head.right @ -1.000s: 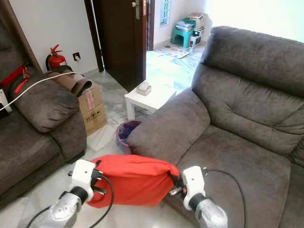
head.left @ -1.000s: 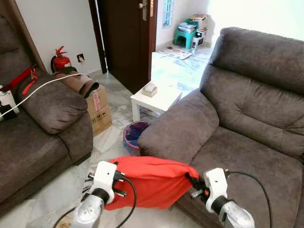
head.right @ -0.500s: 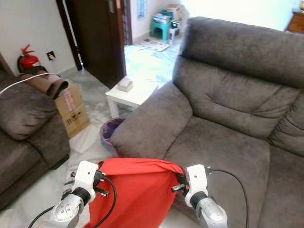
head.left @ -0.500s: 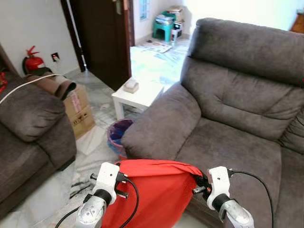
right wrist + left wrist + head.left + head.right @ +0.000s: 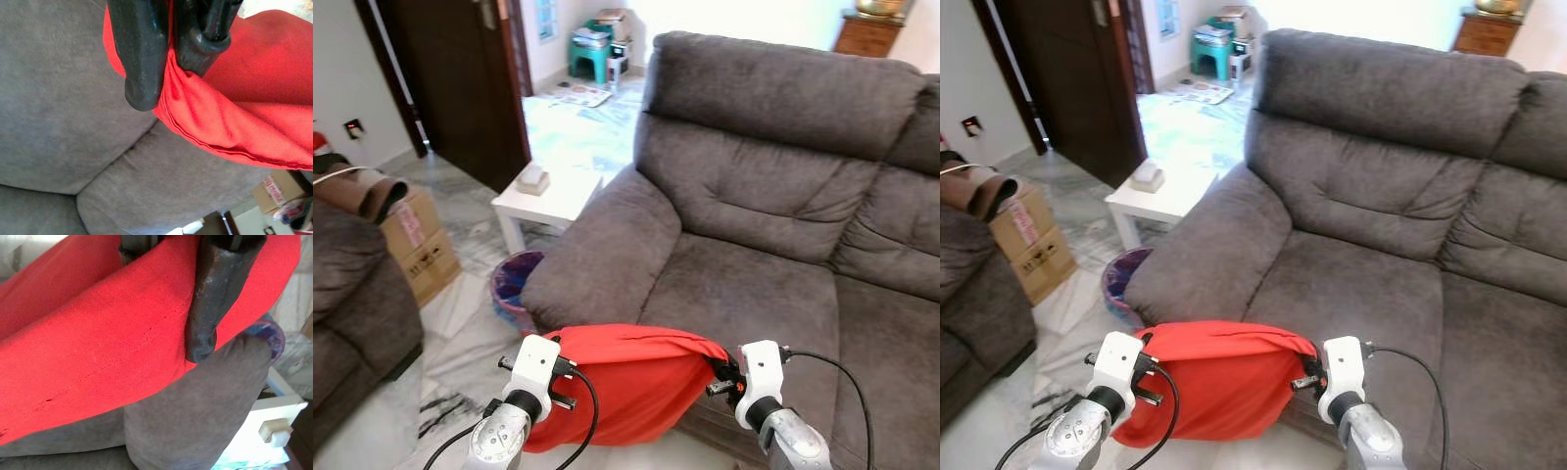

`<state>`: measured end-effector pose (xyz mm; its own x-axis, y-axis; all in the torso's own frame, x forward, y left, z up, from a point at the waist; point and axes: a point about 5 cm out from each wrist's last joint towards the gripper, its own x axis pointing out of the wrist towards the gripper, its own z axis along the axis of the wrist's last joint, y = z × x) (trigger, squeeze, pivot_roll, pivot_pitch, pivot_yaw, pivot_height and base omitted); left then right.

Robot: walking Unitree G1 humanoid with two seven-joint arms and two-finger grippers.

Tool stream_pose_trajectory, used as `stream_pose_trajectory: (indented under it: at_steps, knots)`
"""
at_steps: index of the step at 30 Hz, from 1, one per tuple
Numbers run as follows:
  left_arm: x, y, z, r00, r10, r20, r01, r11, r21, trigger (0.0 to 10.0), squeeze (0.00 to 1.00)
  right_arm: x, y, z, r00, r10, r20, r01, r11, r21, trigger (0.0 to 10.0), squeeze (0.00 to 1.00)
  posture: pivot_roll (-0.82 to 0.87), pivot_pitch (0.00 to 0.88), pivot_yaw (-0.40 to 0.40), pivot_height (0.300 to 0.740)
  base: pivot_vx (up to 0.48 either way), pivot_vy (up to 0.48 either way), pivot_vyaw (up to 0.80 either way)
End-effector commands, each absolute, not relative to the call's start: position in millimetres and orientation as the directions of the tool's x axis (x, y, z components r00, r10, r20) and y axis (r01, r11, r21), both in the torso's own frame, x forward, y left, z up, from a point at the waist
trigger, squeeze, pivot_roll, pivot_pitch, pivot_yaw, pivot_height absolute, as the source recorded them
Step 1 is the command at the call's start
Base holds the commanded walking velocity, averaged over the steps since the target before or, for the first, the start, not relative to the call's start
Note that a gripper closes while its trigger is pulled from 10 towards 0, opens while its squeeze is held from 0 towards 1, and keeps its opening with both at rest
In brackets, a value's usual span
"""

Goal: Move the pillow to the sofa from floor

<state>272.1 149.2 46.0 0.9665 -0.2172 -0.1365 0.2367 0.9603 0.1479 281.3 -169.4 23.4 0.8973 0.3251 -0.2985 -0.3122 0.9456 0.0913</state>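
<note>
A red pillow hangs stretched between my two grippers, just in front of the grey sofa's seat edge and armrest. My left gripper is shut on the pillow's left corner, and the left wrist view shows a black finger pressed on the red fabric. My right gripper is shut on the right corner; in the right wrist view its fingers pinch the red seam over the grey cushion. The pillow's lower part sags toward the floor.
A white side table with a tissue box stands left of the sofa's armrest. A purple bin sits below it. A cardboard box and another dark sofa lie at the left, a dark door behind.
The camera has turned right, so the grey sofa sits more centred and the left sofa has slid toward the left edge. Both grippers still hold the pillow, which is a little higher in view than half a second ago.
</note>
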Motion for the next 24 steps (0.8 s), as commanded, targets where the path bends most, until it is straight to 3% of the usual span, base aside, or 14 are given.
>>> stream_pose_trajectory:
  at_steps: [1, 5, 16, 24]
  knots:
    - [279.7, 156.2, 65.1, 0.981, -0.19, -0.035, 0.193, 0.967, 0.166, 10.0, 0.0, 286.2, -180.0, 29.9, 0.923, 0.276, -0.27, -0.261, 0.961, 0.089, 10.0, 0.0, 0.05, 0.035, -0.014, 0.74, 0.0, -0.48, -0.8]
    - [280.3, 156.7, 65.7, 0.981, -0.191, -0.034, 0.194, 0.967, 0.166, 10.0, 0.0, 285.9, -181.4, 29.3, 0.929, 0.257, -0.267, -0.241, 0.966, 0.094, 10.0, 0.0, 0.05, 0.037, -0.014, 0.74, 0.0, -0.48, -0.8]
    - [279.8, 158.8, 66.1, 0.982, -0.187, -0.031, 0.189, 0.968, 0.167, 10.0, 0.0, 285.1, -177.1, 27.0, 0.928, 0.262, -0.264, -0.24, 0.964, 0.114, 10.0, 0.0, 0.05, 0.041, -0.014, 0.74, 0.0, -0.48, 0.0]
    - [279.5, 159.5, 65.8, 0.982, -0.185, -0.032, 0.187, 0.968, 0.168, 10.0, 0.0, 285.7, -175.2, 28.9, 0.927, 0.284, -0.244, -0.267, 0.959, 0.1, 10.0, 0.0, 0.05, 0.041, -0.015, 0.74, 0.0, -0.48, -0.35]
